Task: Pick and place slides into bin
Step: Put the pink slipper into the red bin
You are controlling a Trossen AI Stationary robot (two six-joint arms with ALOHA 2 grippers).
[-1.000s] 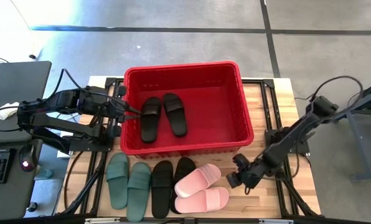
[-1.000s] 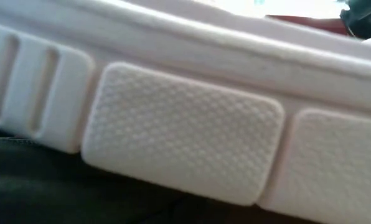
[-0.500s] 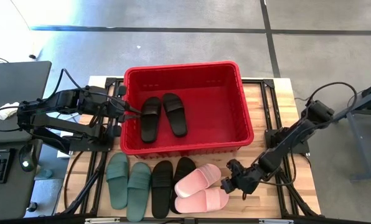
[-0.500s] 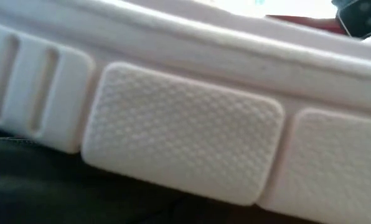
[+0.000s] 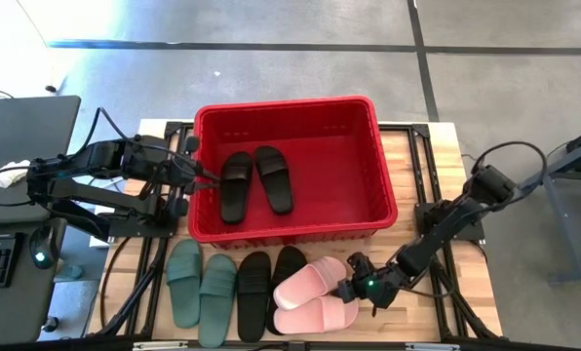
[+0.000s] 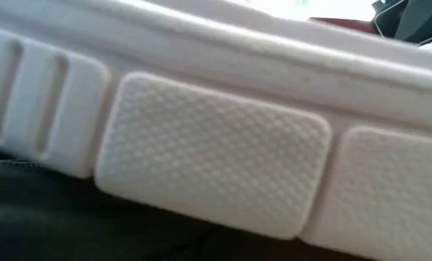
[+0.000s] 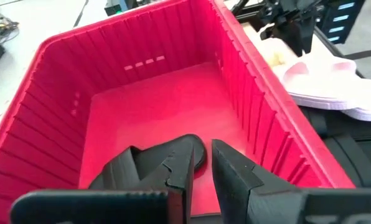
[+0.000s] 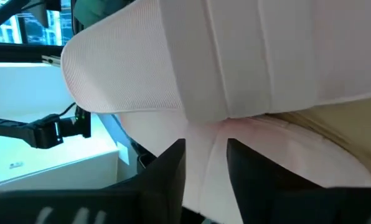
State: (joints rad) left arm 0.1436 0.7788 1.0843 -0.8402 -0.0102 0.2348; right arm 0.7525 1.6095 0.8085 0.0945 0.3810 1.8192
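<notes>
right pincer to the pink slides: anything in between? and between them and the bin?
Nothing visible. The right pincer is already at the pink slides, its fingers open just short of them. Toward the red bin, only the near wall stands between; inside, bare floor lies right of the black slides.

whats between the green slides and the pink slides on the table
The black pair lies between the green slides and the pink slides, side by side in front of the red bin; the high view shows it.
</notes>
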